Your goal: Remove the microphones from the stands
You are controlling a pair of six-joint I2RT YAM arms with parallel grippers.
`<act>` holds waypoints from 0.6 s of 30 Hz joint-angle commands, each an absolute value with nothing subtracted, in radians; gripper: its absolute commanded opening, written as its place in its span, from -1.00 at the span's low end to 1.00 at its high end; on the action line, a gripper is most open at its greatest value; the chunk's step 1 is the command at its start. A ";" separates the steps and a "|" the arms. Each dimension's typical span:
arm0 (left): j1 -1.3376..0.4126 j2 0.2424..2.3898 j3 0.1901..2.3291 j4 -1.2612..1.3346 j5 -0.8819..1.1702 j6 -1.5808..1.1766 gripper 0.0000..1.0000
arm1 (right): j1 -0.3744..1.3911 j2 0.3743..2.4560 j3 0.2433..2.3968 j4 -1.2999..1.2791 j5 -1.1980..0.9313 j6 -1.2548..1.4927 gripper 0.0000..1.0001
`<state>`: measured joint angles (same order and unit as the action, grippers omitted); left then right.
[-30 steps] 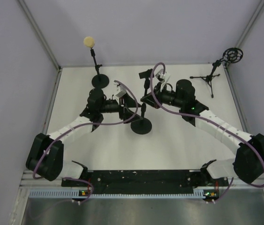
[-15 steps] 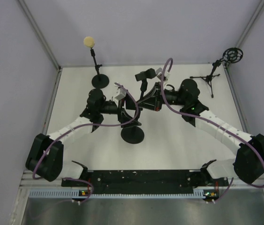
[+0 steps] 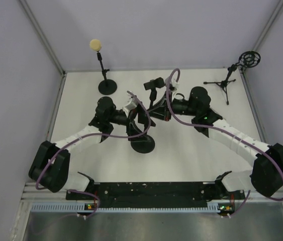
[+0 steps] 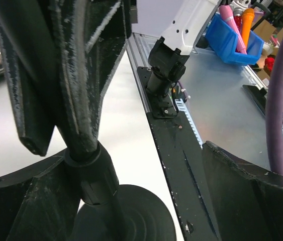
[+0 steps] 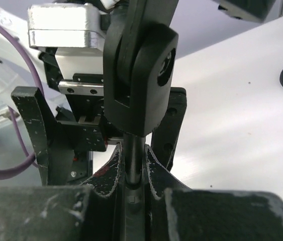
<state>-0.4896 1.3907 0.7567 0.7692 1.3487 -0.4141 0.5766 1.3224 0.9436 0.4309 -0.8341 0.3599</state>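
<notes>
Over the table [image 3: 181, 160], the stand [image 3: 142, 144] leans toward twelve o'clock with the microphone [image 3: 154, 84] at its head. The right gripper [image 3: 157, 109] pinches the stand from three o'clock, and the left gripper [image 3: 140, 120] is spread wide at nine.

On the left wrist, the stand's collar [image 4: 93, 170] sits toward the nine-o'clock finger [image 4: 20, 201], so centre it before closing.

On the right wrist, the fingers [image 5: 108, 175] clamp the shaft [image 5: 132, 160] below the swivel clip [image 5: 138, 70]. Pin the stand low, then draw the microphone out along the clip, not sideways, lest the base tip.
</notes>
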 commanded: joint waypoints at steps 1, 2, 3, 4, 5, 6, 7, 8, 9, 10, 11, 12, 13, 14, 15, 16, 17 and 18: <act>-0.495 1.364 0.831 0.554 1.456 -0.255 0.86 | 0.566 1.287 1.029 0.287 -0.664 0.097 -1.00; -0.491 1.358 0.839 0.531 1.460 -0.241 0.83 | 0.561 1.289 1.035 0.250 -0.646 0.045 -1.00; -0.486 1.353 0.844 0.532 1.463 -0.245 0.80 | 0.554 1.292 1.038 0.227 -0.638 0.014 -1.00; -0.479 1.344 0.847 0.543 1.460 -0.262 0.79 | 0.542 1.292 1.032 0.215 -0.637 0.005 -1.00; -0.473 1.338 0.847 0.563 1.460 -0.282 0.77 | 0.528 1.295 1.026 0.213 -0.641 0.006 -1.00; -0.460 1.330 0.845 0.587 1.459 -0.305 0.75 | 0.513 1.299 1.025 0.210 -0.650 -0.027 -1.00; -0.453 1.321 0.839 0.618 1.460 -0.336 0.75 | 0.493 1.304 1.019 0.209 -0.653 -0.031 -1.00; -0.442 1.315 0.836 0.647 1.463 -0.366 0.74 | 0.482 1.313 1.012 0.209 -0.660 -0.035 -1.00; -0.436 1.309 0.828 0.688 1.463 -0.400 0.74 | 0.473 1.318 1.008 0.207 -0.658 -0.041 -1.00; -0.430 1.302 0.822 0.731 1.465 -0.435 0.74 | 0.468 1.324 1.008 0.207 -0.647 -0.049 -1.00; -0.423 1.296 0.815 0.767 1.462 -0.466 0.73 | 0.462 1.328 1.005 0.207 -0.631 -0.055 -1.00; -0.417 1.292 0.807 0.814 1.457 -0.509 0.73 | 0.459 1.333 1.003 0.207 -0.611 -0.064 -1.00; -0.414 1.286 0.798 0.859 1.453 -0.550 0.73 | 0.456 1.339 1.002 0.207 -0.589 -0.067 -1.00; -0.408 1.281 0.789 0.927 1.448 -0.592 0.73 | 0.450 1.341 1.003 0.209 -0.572 -0.072 -1.00; -0.407 1.278 0.781 0.969 1.447 -0.622 0.73 | 0.443 1.344 1.003 0.210 -0.563 -0.069 -1.00; -0.407 1.273 0.779 0.992 1.448 -0.641 0.73 | 0.439 1.347 1.005 0.212 -0.549 -0.069 -1.00; -0.405 1.273 0.778 0.997 1.451 -0.652 0.73 | 0.434 1.348 1.009 0.212 -0.531 -0.068 -1.00; -0.405 1.269 0.779 1.000 1.451 -0.658 0.73 | 0.428 1.347 1.009 0.213 -0.520 -0.067 -1.00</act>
